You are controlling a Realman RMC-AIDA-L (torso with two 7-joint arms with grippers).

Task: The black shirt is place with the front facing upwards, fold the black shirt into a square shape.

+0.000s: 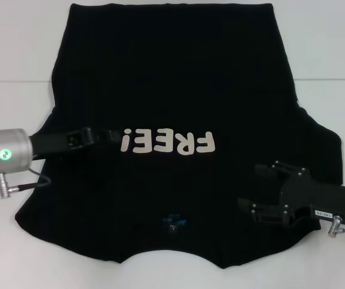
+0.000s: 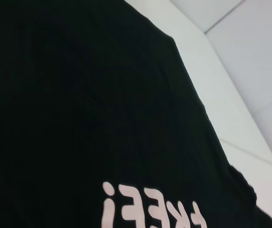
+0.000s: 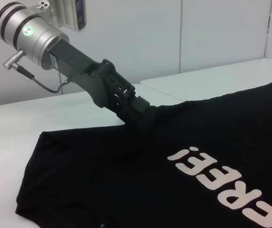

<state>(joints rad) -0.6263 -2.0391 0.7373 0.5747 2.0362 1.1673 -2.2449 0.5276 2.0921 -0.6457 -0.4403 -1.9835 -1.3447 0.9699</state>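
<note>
So the white table [image 1: 15, 36] is the biggest thing going, and the black shirt [image 1: 172, 78] covers most of it, lying flat with the print side up. Taking the off-white "FREE!" print [image 1: 167, 142] as the landmark: the hem runs along the far edge well beyond it, the sleeves spread out to either side of it, and the collar sits on the near side of it, closest to the robot. From the head view the lettering reads upside down.

On the robot's right of the print and a bit nearer the robot, the right gripper [image 1: 257, 186] hovers over the sleeve area with its fingers spread wide and nothing between them.

On the other side, just beside the "!" end of the print, the left gripper [image 3: 143, 107] is down at the cloth. In the right wrist view the fabric bunches and lifts up to its tip, but it's partly open and opening, not holding the black shirt there.

Smallest bit: the blue neck label [image 1: 173, 220], at the collar, straight toward the robot from the print.
</note>
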